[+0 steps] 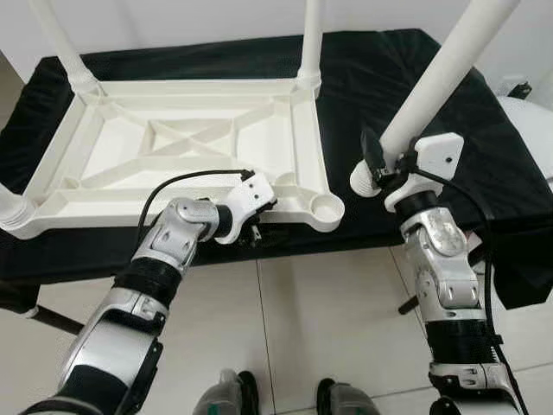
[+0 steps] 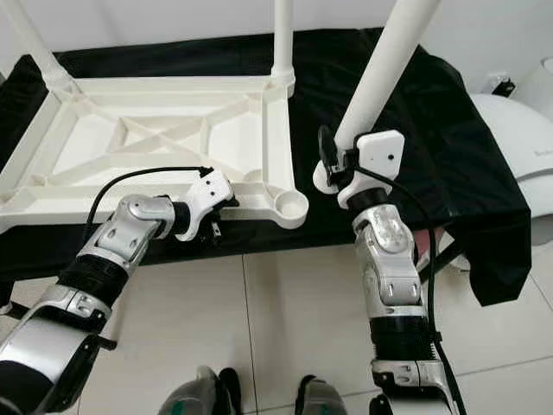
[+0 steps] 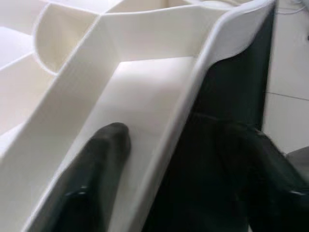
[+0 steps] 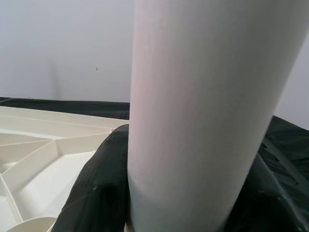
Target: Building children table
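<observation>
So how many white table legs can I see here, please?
4: three stand in the upturned tabletop, at the far left, far right and near left corners; the right hand holds the fourth.

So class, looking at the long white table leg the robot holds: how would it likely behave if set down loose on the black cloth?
The long white plastic tube leg looks round and smooth, so it would probably roll if laid flat. It seems rigid, keeping straight while the right gripper clamps only its lower end. Likely light for its length, being held so far off-centre.
</observation>
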{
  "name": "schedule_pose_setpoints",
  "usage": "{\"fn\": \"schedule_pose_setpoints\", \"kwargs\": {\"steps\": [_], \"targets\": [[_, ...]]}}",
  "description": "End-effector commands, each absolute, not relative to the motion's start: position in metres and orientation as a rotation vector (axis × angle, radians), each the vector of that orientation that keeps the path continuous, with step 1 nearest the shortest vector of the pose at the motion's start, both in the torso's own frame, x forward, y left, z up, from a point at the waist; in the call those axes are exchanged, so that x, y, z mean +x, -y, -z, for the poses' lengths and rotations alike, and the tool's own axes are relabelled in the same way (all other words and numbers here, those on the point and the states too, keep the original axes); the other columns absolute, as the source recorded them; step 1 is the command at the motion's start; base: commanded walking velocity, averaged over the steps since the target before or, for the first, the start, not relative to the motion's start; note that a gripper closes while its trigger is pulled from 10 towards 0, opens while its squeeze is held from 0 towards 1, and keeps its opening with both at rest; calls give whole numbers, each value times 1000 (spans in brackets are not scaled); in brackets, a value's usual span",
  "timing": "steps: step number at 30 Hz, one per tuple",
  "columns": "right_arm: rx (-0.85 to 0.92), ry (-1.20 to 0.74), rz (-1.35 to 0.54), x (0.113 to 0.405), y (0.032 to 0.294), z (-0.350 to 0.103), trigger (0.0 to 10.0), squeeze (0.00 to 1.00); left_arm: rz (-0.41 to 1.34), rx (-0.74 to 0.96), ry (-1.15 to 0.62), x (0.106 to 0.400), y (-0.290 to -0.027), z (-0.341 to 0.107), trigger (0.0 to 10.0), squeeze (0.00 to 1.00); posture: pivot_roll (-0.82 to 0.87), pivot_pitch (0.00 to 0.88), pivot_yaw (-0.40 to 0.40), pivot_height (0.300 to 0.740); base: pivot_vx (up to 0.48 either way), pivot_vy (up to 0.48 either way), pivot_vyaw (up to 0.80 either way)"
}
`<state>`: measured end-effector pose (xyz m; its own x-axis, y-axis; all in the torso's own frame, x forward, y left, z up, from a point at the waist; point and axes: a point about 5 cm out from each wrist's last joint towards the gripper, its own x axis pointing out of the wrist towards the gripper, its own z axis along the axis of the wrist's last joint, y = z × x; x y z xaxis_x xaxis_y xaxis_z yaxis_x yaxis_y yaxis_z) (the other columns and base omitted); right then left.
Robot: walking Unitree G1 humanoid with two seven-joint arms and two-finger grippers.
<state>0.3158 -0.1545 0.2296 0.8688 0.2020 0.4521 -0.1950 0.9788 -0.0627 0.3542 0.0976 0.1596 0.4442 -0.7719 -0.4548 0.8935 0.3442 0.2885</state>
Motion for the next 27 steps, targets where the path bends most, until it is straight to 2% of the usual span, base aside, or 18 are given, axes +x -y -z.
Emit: {"fn": "schedule_pose_setpoints", "kwargs": {"steps": [1, 2, 16, 17, 18, 19, 20, 25, 26, 27], "targets": [[-16, 479, -207, 314, 154, -231, 10000, 0, 925, 546, -301, 359, -108, -146, 824, 0, -133, 153, 78, 740, 0, 0, 0], [-16, 479, -207, 314, 154, -231, 10000, 0, 929, 534, -297, 359, -107, -147, 0, 0, -133, 153, 78, 740, 0, 0, 0], [-18, 481, -209, 313, 153, -230, 10000, 0, 846, 479, -307, 368, -111, -151, 0, 0, -134, 144, 76, 740, 0, 0, 0], [-17, 482, -209, 313, 153, -231, 10000, 0, 845, 479, -311, 368, -111, -151, 1647, 0, -134, 146, 77, 740, 0, 0, 0], [-17, 482, -209, 313, 153, -231, 10000, 0, 845, 479, -311, 368, -111, -151, 1647, 0, -134, 146, 77, 740, 0, 0, 0], [-17, 482, -209, 313, 153, -231, 10000, 0, 842, 477, -313, 368, -112, -151, 3961, 0, -134, 146, 77, 740, 0, 0, 0], [-17, 482, -208, 313, 153, -231, 10000, 0, 830, 471, -318, 369, -112, -150, 10000, 0, -134, 146, 77, 740, 0, 0, 0], [-16, 482, -206, 313, 153, -231, 10000, 0, 792, 462, -326, 371, -115, -150, 10000, 0, -134, 146, 77, 740, 0, 0, 0], [-17, 483, -205, 313, 153, -231, 10000, 0, 768, 456, -327, 373, -117, -151, 8275, 0, -135, 152, 80, 740, 0, 0, 0], [-17, 483, -205, 313, 153, -231, 10000, 0, 768, 456, -327, 373, -117, -151, 8275, 0, -135, 152, 80, 740, 0, 0, 0]]}}
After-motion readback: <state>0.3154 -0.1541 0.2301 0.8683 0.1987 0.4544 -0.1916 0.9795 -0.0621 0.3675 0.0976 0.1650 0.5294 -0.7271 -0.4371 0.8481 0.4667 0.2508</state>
